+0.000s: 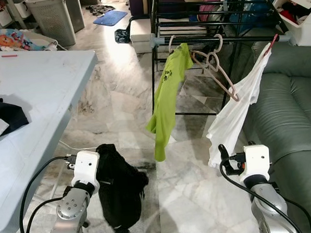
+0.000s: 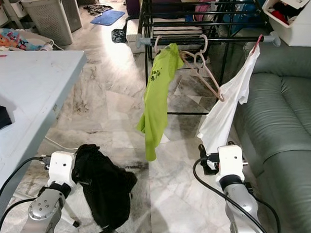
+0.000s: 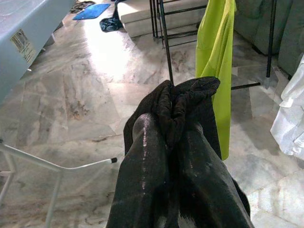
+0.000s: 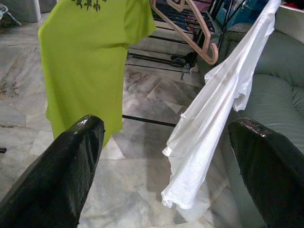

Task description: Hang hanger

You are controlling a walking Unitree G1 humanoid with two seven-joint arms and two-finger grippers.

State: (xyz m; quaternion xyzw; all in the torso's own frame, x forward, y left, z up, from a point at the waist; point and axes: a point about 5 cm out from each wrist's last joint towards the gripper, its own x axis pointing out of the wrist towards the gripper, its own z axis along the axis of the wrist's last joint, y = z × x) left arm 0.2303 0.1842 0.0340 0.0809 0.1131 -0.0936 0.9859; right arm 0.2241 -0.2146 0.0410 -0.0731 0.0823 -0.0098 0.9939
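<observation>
My left gripper is shut on a black garment, which is bunched over its fingers and hangs low over the floor at the left. Ahead stands a black drying rack with a horizontal bar. On that bar hang a lime-green shirt, an empty pink hanger and a white shirt on a red hanger. My right gripper is open and holds nothing. It sits low at the right, facing the gap between the green and white shirts.
A pale blue table with dark clothes on it stands at the left. A grey-green sofa runs along the right. Beyond lie a grey laundry basket, a blue mat and a white box. Marble floor lies between.
</observation>
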